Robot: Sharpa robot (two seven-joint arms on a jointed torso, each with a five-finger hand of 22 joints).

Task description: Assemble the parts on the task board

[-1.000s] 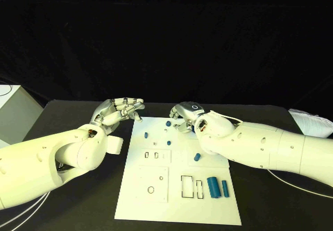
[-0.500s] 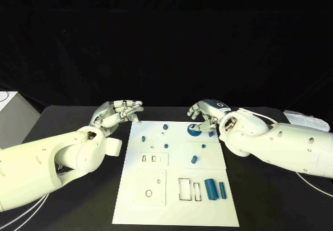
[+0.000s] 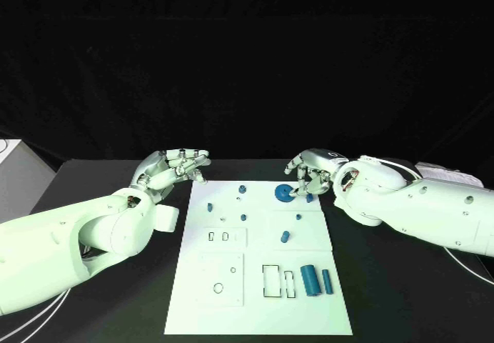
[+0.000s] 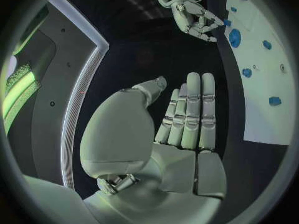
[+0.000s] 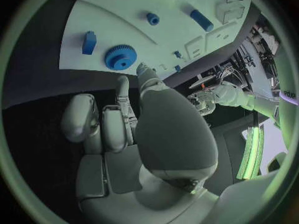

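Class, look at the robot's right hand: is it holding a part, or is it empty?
Empty. The right hand hovers beside the blue gear with fingers curled; the right wrist view shows nothing held, and the gear lies on the task board.

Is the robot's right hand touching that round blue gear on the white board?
Apart. In the right wrist view, bare white board separates the blue gear from the right hand, whose fingers hold nothing.

Setting: robotics lab test station
Evidence: black backdrop (image 3: 247, 71); black counter (image 3: 113, 179); white task board (image 3: 258, 300) with cut-out slots; loose cabling (image 3: 468, 261)
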